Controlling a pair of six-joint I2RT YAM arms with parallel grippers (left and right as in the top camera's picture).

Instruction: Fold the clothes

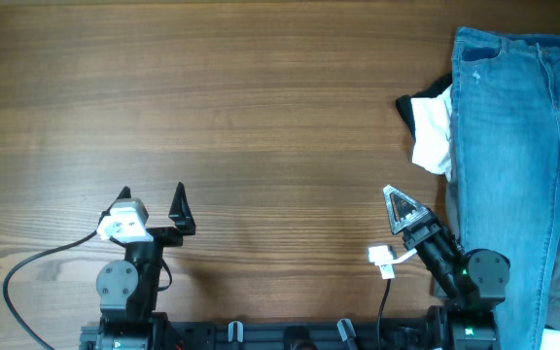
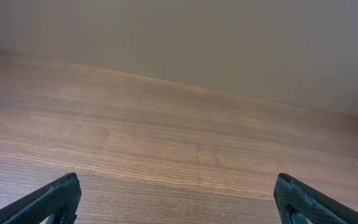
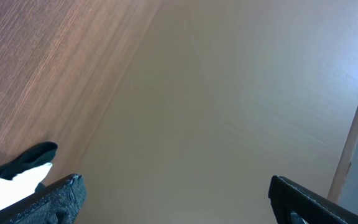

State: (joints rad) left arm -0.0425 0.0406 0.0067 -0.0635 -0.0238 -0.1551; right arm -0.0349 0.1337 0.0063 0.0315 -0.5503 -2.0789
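Two sets of fingers stand spread wide with nothing between them: the left fingers (image 1: 180, 204) hover over the bare counter (image 1: 261, 107) well to the left of the jeans (image 1: 513, 165), and the right fingers (image 1: 397, 206) are near the jeans' left edge. The light-blue jeans lie flat at the counter's right end, with a white garment (image 1: 434, 131) and a black garment (image 1: 414, 109) poking out from under their left edge.
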